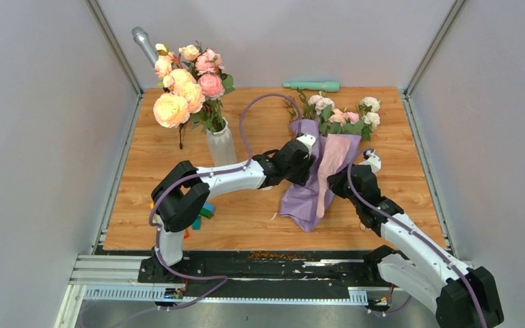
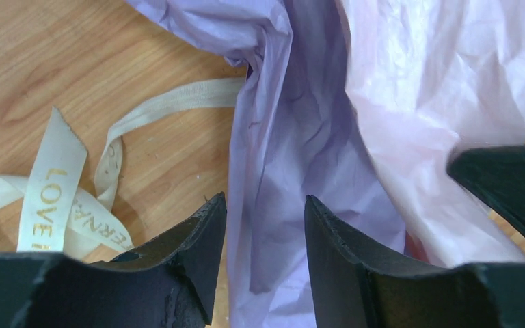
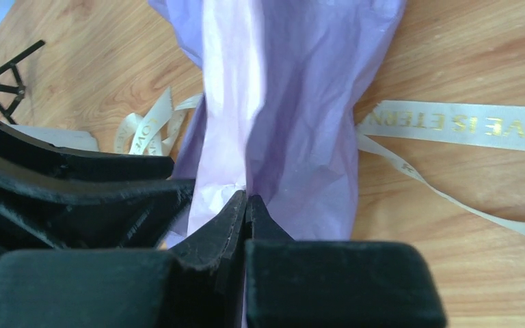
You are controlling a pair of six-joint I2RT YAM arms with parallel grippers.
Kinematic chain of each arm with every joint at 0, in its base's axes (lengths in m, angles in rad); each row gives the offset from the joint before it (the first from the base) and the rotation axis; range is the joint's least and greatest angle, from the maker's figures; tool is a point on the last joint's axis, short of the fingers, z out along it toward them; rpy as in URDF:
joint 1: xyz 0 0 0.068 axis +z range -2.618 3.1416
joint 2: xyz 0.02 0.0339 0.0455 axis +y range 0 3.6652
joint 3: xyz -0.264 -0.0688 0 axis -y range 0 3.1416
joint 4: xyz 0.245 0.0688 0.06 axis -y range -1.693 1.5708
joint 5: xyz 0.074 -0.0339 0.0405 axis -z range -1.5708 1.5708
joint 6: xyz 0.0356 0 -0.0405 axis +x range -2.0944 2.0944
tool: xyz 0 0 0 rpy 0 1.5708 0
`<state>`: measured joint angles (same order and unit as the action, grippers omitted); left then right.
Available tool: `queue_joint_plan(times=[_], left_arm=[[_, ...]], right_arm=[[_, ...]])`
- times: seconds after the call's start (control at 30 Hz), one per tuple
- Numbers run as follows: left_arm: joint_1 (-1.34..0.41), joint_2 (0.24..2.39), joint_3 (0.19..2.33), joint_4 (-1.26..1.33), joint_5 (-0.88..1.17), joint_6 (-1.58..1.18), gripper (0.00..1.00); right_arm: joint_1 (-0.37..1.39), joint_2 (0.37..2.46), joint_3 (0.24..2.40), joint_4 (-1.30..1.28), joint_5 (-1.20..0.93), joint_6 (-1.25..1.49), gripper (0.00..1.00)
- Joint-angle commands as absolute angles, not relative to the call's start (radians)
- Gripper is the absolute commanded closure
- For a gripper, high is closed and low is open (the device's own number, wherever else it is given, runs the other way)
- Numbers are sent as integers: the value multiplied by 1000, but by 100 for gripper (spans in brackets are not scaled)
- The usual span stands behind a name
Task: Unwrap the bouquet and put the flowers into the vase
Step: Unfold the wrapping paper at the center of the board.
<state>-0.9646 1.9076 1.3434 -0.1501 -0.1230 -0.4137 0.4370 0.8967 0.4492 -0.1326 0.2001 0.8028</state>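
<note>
The bouquet (image 1: pixel 328 147) lies on the table with its lilac paper (image 2: pixel 294 137) loosened and the pink inner side showing. Its small white and pink flowers (image 1: pixel 342 113) point to the far side. The beige ribbon (image 2: pixel 48 198) lies untied on the wood, and a ribbon length (image 3: pixel 451 123) also lies beside the paper. My left gripper (image 2: pixel 265 201) is open, its jaws on either side of a lilac fold at the wrap's left edge (image 1: pixel 307 167). My right gripper (image 3: pixel 247 196) is shut on the paper's right side (image 1: pixel 335 186). The vase (image 1: pixel 220 145) stands at the left, holding large peach blooms.
A green tool (image 1: pixel 311 85) lies at the table's far edge and a silver cylinder (image 1: pixel 143 44) leans in the back left corner. Small coloured blocks (image 1: pixel 205 212) sit by the left arm's elbow. Grey walls close in both sides.
</note>
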Motion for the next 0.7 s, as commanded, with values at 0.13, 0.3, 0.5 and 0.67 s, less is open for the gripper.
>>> queue_joint_plan(times=[0.13,0.3,0.5,0.67], left_arm=[[-936,1982,1409,-108,-128,-394,82],[-899,1975,1353,-69,-82,-425,100],[-874,1929,1274,-7,-81,-444,100],[-862,1919,1256,33,-73,-451,100]], right_arm=[[431,778,468,-355,380,779,100],[403,711,487,-529,476,864,100],[350,675,481,-688,549,971,100],[215,697,450,-731,500,1059,100]])
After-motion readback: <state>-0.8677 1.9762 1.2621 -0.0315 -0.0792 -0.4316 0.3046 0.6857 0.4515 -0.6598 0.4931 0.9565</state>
